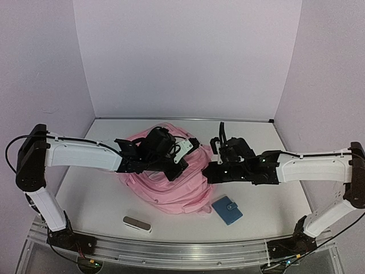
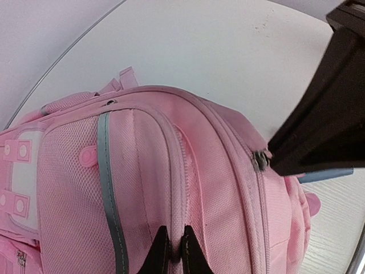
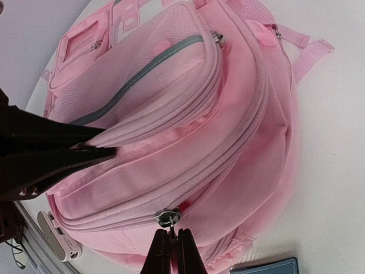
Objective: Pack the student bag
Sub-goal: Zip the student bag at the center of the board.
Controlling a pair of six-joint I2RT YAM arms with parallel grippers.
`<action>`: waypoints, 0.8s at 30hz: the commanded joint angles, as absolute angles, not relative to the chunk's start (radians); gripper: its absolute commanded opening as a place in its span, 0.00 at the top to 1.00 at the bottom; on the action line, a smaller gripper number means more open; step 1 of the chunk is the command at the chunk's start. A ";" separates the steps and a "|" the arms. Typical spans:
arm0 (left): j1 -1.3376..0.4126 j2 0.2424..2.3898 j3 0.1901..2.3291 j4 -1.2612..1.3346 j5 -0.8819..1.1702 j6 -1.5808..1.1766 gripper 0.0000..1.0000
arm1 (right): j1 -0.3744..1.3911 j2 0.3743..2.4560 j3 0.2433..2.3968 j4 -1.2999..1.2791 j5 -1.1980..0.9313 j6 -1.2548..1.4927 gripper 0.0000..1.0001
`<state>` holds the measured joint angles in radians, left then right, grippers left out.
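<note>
Student bag, pink and soft, slumped at the middle of the white table, biggest thing there, with both arms reaching in over it from either side. Left gripper down on the bag's upper face, jaws pressed together, pinching a raised ridge of pink fabric along a seam, just beside the grey reflective strip. Right gripper on the other side of the bag's rounded top, jaws likewise closed, nipping the small metal zip pull on one of the zip lines; from the left wrist, its dark fingers seen ending right at that slider. Zip tracks running in parallel curves over the rounded top. Pale patch with pink studs on the front panel, near the strip. Thin pink straps trailing off one edge onto the tabletop. Blue wallet with a snap tab lying flat on the table just beside the bag's near right corner, touching or not hard to tell. Small oblong white-and-grey object near the front edge, left of the wallet, apart from the bag; what it is, impossible to tell.
</note>
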<state>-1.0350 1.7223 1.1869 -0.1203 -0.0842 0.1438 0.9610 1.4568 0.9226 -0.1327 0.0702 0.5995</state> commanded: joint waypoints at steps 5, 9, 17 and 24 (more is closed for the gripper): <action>-1.037 1.549 1.081 -0.222 -0.078 0.143 1.00 | 0.793 1.412 0.961 -0.260 0.087 0.534 1.00; -1.037 1.505 1.030 -0.227 -0.078 0.115 1.00 | 0.726 1.439 0.981 -0.255 -0.020 0.442 1.00; -1.037 1.452 0.952 -0.211 -0.055 0.110 1.00 | 0.610 1.537 1.029 -0.181 -0.211 0.259 1.00; -1.037 1.434 0.925 -0.167 -0.043 0.144 1.00 | 0.603 1.666 1.152 -0.137 -0.233 0.147 1.00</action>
<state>-1.0458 1.5007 0.9534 -0.0698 -0.0261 0.1310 0.6642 1.5993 1.0601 -0.1742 -0.3622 0.2446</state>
